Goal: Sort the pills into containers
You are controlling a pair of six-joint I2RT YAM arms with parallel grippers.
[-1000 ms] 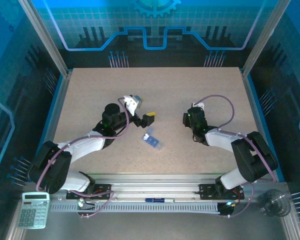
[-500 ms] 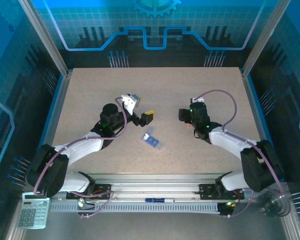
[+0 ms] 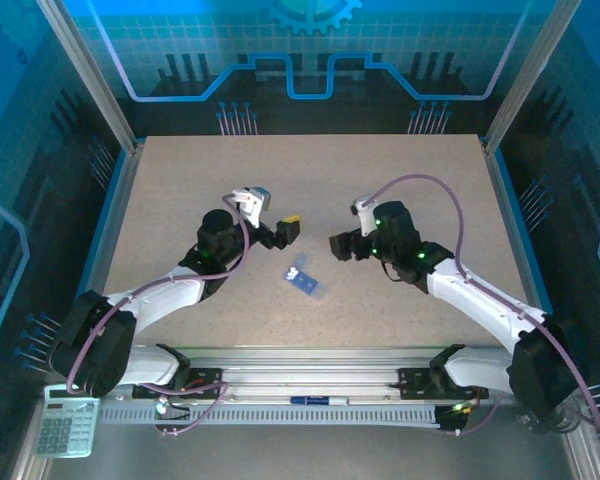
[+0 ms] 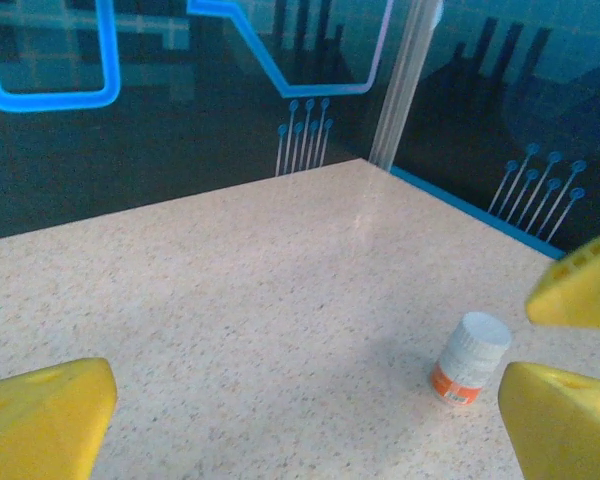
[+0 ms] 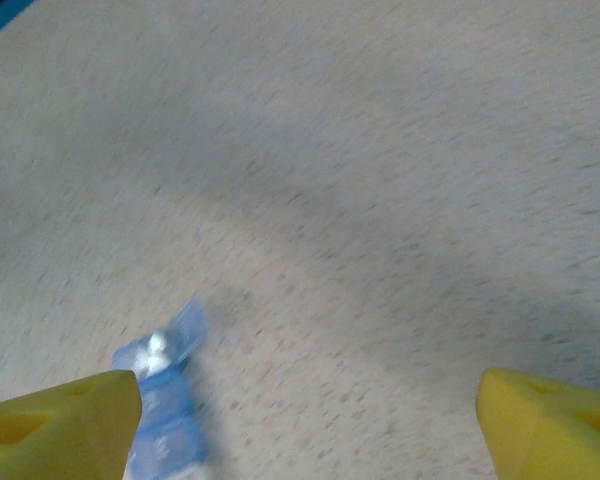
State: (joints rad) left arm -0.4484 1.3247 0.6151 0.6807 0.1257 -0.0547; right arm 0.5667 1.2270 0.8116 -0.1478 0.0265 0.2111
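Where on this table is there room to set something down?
The middle is crowded: left gripper, right gripper and pill box sit close together. Beyond them, up to the back wall, the table is bare.

table (image 3: pixel 400 190): matt, speckled | pill box (image 3: pixel 305 282): translucent blue plastic | bottle (image 4: pixel 468 362): white plastic, orange label, white cap (image 4: pixel 482 334)

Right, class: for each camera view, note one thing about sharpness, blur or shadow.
Top view: sharp and evenly lit, with a blue glow on the walls. Left wrist view: mostly sharp; the white bottle throws a soft shadow to its left. Right wrist view: smeared by blur, the pill box has fuzzy edges, and a broad shadow crosses the table.
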